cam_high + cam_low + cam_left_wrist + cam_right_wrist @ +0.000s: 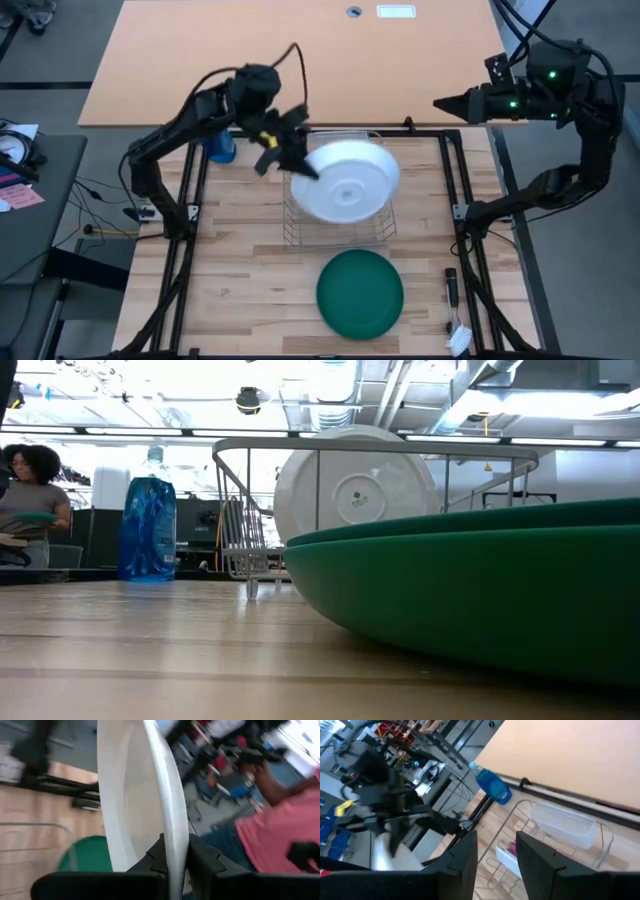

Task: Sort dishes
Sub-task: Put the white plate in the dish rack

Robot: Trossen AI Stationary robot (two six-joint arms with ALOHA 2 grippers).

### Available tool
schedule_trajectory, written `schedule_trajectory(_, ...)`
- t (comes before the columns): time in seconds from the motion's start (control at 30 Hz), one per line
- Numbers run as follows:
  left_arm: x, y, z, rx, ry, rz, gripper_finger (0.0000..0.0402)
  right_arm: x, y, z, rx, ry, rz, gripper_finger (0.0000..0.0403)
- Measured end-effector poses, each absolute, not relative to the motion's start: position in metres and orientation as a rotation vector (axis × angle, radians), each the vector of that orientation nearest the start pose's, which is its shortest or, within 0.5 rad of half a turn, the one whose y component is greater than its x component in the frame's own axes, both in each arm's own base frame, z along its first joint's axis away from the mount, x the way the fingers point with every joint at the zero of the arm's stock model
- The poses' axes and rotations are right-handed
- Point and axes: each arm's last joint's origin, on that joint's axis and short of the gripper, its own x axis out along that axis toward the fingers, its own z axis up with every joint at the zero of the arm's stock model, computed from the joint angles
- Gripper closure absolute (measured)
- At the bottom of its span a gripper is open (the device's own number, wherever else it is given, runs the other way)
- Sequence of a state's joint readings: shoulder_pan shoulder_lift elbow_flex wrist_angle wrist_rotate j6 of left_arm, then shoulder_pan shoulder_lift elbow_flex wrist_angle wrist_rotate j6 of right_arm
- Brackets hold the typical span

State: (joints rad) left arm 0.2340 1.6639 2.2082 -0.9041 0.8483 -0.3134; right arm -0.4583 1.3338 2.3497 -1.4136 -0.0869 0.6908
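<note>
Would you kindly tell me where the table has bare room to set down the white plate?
Bare wood lies left of the green plate, between it and the table's left edge, and right of the dish rack. The middle is crowded: the left gripper holds the white plate over the rack.

White plate upright; green plate flat.

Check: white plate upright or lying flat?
Upright, roughly. The white plate stands on edge over the wire rack, its rim pinched by the left gripper.
</note>
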Motion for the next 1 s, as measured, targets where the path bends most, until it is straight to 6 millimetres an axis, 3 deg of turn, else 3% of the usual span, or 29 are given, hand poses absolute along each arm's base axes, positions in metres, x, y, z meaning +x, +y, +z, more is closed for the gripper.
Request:
schedule_trajectory(0.27,0.297,0.077,0.523,-0.538,0.322,-0.536,0.0373,0.113,-0.053,0.563,0.763,0.239,-0.514,0.0268)
schedule_trajectory(0.43,0.296,0.086,0.516,-0.492,0.345,-0.488,0.0373,0.113,-0.053,0.561,0.732,0.267,-0.518,0.0268)
schedule_trajectory(0.6,0.307,0.084,0.487,-0.423,0.456,-0.388,0.0376,0.112,-0.053,0.559,0.696,0.295,-0.516,0.0268)
schedule_trajectory(1.0,0.339,0.065,0.406,-0.334,0.658,-0.450,0.0378,0.109,-0.052,0.552,0.674,0.375,-0.559,0.0268)
